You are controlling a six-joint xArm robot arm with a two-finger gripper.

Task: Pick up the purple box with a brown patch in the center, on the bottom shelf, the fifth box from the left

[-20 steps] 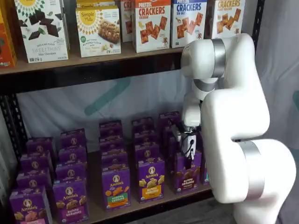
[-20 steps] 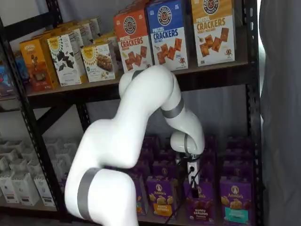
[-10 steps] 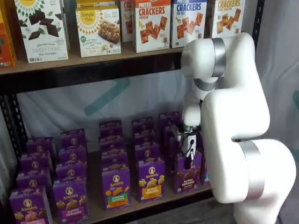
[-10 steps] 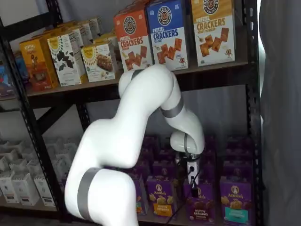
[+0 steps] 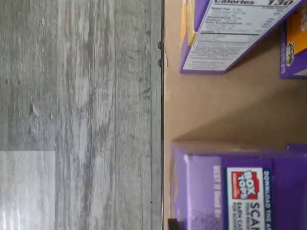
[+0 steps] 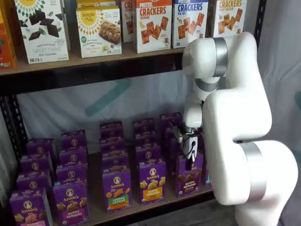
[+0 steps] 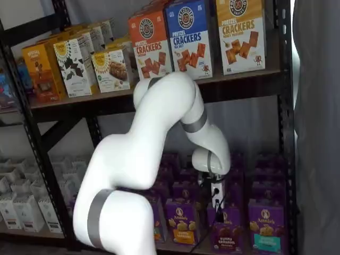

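The purple box (image 6: pixel 188 178) with a dark brown cracker picture and white "Bunny Grahams" lettering stands upright at the front of the bottom shelf (image 6: pixel 136 209). It also shows in a shelf view (image 7: pixel 226 234). My gripper (image 6: pixel 190 162) hangs straight down over this box, its black fingers reaching the box's top edge; it shows in both shelf views (image 7: pixel 217 204). The fingers show side-on, so no gap or grip can be read. In the wrist view the box's purple top (image 5: pixel 230 187) with a Box Tops label lies at the shelf's front edge (image 5: pixel 165 110).
Rows of similar purple boxes fill the bottom shelf: one with a yellow band (image 6: pixel 151 181) beside the target, one with a green band (image 6: pixel 116 188) further left. Cracker boxes (image 6: pixel 153 23) stand on the upper board. My white arm (image 6: pixel 240 127) hides the shelf's right end. Grey floor (image 5: pixel 76 115) lies below.
Almost nothing has moved. The gripper has stayed over the same box at about the same height, shifting only very slightly.
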